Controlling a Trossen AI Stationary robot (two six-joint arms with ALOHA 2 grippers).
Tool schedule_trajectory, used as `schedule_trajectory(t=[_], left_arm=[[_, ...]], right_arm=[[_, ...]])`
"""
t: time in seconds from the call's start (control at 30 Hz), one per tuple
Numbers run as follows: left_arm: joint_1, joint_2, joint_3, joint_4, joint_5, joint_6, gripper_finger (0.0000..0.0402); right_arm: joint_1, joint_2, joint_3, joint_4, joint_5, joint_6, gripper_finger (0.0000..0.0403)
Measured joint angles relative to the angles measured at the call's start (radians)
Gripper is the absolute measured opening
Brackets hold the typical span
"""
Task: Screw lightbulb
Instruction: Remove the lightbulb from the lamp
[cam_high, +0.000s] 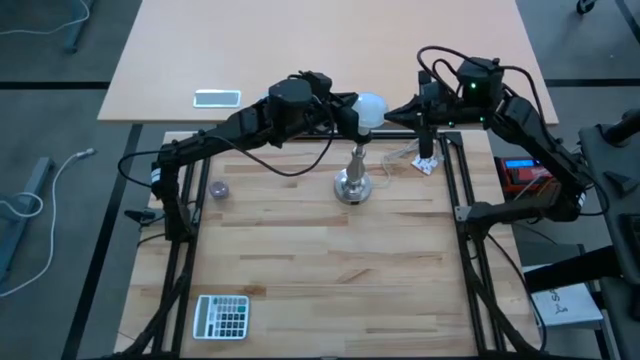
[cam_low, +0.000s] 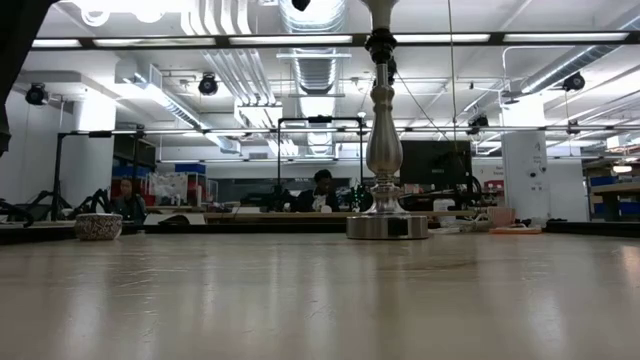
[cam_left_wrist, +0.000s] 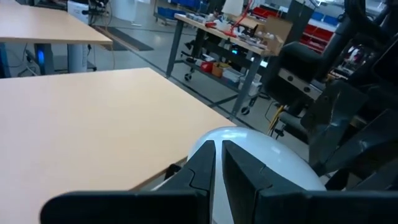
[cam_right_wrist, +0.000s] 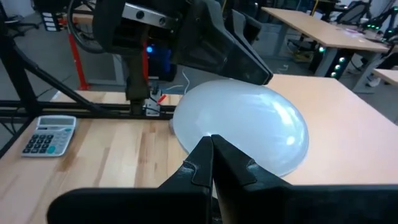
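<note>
2 grippers (apparently shut) at lightbulb (cam_high: 371, 106)

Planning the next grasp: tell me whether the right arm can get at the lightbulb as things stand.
Probably yes. The right gripper is already at the lightbulb atop the stand, opposite the left gripper; nothing lies between it and the globe. Its fingers look nearly closed and would need opening first.

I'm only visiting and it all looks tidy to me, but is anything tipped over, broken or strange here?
Nothing stands out. The metal stand is upright, and the lightbulb sits above it between the left gripper and right gripper. The calculator lies flat.
</note>
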Motion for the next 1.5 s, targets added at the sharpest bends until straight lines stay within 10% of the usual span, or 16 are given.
schedule_trajectory(t=[0.83,1.5], left_arm=[[-0.059,0.002,0.0,0.034,0.133,-0.163,0.002],[-0.031,-0.016,-0.002,0.108,0.104,-0.09,0.002]], right_arm=[[-0.004,0.016,-0.003,0.052,0.172,-0.032,0.0],[0.001,-0.007,0.062,0.053,0.028,0.083,0.0]])
